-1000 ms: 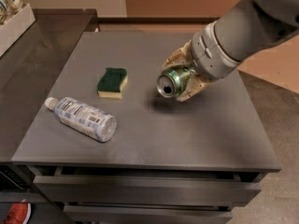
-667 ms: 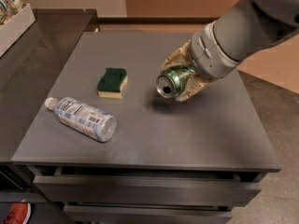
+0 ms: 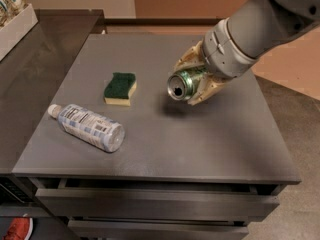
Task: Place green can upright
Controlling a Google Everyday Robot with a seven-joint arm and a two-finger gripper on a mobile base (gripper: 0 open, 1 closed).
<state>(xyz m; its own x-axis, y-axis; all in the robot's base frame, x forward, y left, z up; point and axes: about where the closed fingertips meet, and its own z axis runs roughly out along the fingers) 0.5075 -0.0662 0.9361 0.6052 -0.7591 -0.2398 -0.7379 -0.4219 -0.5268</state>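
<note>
White bin [image 3: 17, 26], far left of the end effector and beyond the tabletop's edge: holds pale packets [image 3: 10, 1], contents not readable. Plastic bottle [image 3: 87, 127] lying on its side, left of the end effector and nearer the camera, white cap pointing away to the left; whether anything is inside cannot be told. Drawer front [image 3: 150, 204] under the tabletop, below the end effector, closed.

Arm [image 3: 250, 29] comes in from the upper right and slopes down and leftward, grey wrist cuff just behind the tan fingers. End effector [image 3: 187, 84] sits over the right-centre of the tabletop [image 3: 200, 144]. It is clamped on the green can [image 3: 189, 81], with one finger [image 3: 187, 59] over the top of it and one beneath.

The can is on its side, not upright. Long axis near horizontal and in line with the wrist. Silver end faces left and toward the camera, tipped slightly down. The other end is buried between the fingers. The can is held clear of the tabletop, with a dark shadow [image 3: 172, 109] on the surface just below and left of it.

Sponge [image 3: 120, 88], green face up over yellow, lies flat on the tabletop left of the end effector, apart from the can and the bottle.
</note>
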